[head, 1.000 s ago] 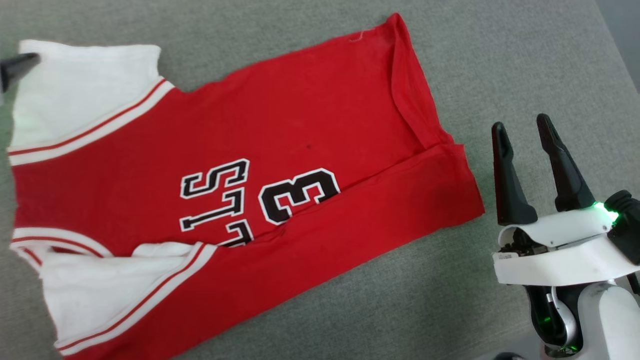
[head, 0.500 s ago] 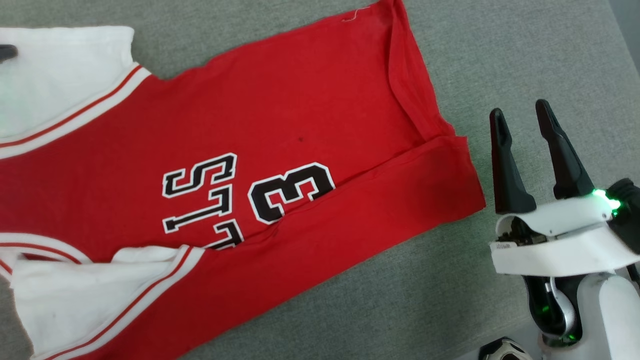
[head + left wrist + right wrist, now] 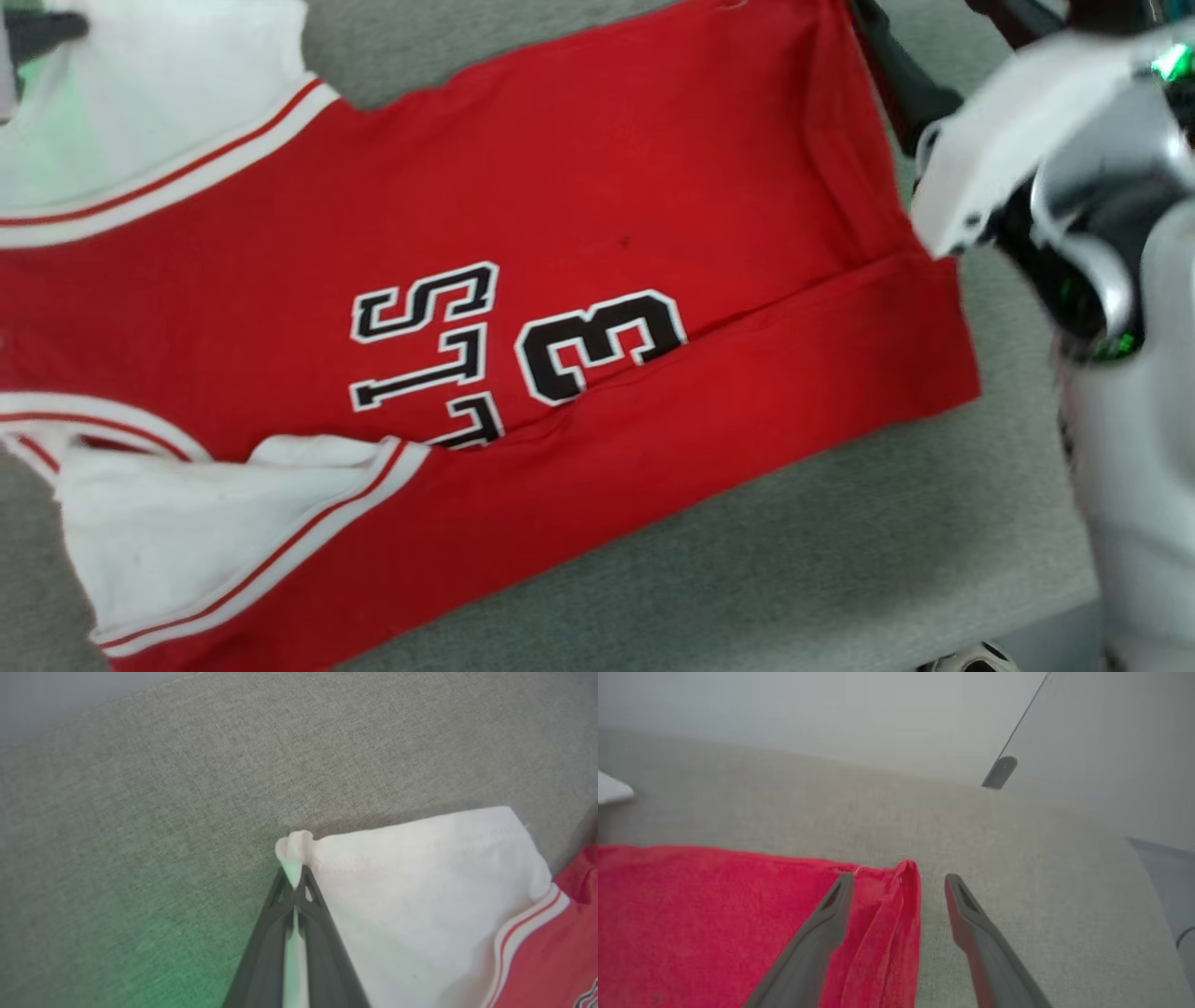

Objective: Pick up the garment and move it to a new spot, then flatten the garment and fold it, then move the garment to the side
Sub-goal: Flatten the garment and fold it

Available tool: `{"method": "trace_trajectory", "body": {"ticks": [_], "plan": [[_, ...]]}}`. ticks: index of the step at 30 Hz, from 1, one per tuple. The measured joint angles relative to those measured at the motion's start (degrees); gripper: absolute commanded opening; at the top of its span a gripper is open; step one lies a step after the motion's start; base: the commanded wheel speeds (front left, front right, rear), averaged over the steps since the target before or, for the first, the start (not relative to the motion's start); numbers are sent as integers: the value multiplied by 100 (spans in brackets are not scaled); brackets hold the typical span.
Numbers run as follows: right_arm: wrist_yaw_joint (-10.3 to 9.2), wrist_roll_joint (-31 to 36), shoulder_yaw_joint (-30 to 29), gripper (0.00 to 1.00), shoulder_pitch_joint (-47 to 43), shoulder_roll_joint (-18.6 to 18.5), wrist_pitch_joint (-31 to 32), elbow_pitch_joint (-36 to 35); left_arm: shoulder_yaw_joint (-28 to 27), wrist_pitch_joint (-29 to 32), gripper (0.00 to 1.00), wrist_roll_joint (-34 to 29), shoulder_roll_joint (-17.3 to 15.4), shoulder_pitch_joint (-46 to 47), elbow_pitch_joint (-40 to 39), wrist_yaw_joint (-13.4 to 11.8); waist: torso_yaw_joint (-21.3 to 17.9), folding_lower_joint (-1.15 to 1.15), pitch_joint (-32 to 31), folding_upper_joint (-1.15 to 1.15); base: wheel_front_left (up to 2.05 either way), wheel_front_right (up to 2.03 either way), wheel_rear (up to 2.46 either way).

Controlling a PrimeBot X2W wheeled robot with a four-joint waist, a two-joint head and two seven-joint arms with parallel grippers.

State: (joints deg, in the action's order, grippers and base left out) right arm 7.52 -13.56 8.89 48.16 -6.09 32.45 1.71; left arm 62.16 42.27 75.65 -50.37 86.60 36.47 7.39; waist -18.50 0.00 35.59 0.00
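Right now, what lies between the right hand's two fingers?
A bunched red edge of the garment, then bare grey surface, shown in the right wrist view.

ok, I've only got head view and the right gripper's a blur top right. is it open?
Observer: Open. Right wrist view shows the right gripper with fingers apart, the red jersey's bunched corner between them.
Operator: touching cloth?
Observer: Can't tell contact. One finger lies over the red cloth, the other over the grey surface.
Operator: and left?
Observer: Left gripper is shut on the white sleeve corner; a nub of cloth pokes past its tips.
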Motion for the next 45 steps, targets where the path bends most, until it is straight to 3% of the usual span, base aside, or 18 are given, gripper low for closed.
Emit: {"method": "trace_trajectory", "body": {"ticks": [1,5,9,17,18,19,20,21,22,28,34,40,45], "plan": [[0,0,0,100,0,0,0,0,0,0,0,0,0,0,0,0,0,0,0,0,0,0,0],[-1,-219,-127,100,642,-175,1280,722,94,-108,0,53,107,120,-69,0,181,0,110,0,0,0,0],[-1,-352,-285,100,1134,-179,1960,1233,199,-164,0,148,162,231,-165,0,343,0,212,0,0,0,0],[-1,-376,-375,100,1496,-163,2157,1937,438,-243,0,259,170,491,-417,18,554,0,424,0,0,0,0],[-1,-393,-357,76,1521,-172,2157,1984,463,-253,0,269,170,508,-443,18,576,0,438,0,0,0,0],[-2,-421,-330,44,1573,-203,2161,2025,492,-280,0,292,175,526,-466,16,597,0,451,0,0,0,0],[-2,-447,-314,28,1596,-220,2161,2058,513,-298,0,321,177,543,-495,16,616,0,460,0,0,0,0],[-2,-468,-297,6,1604,-243,2154,2080,528,-311,0,366,183,558,-521,15,633,0,466,0,0,0,0],[-3,-508,-290,0,1609,-270,2095,2087,547,-353,0,407,198,560,-546,15,651,0,468,0,0,0,0],[-1,-563,-164,0,1576,-380,1546,2261,686,-809,0,483,294,443,-713,8,758,0,345,0,0,0,0],[-1,-746,5,0,1285,-742,1072,2236,730,-1628,0,784,417,75,-1300,10,960,0,29,0,0,0,0],[-1,-1156,238,0,577,-1284,938,1767,728,-2455,0,1078,163,-470,-2292,9,1219,0,-433,0,0,0,0],[-1,-1527,299,0,-189,-1755,976,1136,800,-3061,0,1118,-246,-1032,-3294,9,1454,0,-842,0,0,0,0]]}}
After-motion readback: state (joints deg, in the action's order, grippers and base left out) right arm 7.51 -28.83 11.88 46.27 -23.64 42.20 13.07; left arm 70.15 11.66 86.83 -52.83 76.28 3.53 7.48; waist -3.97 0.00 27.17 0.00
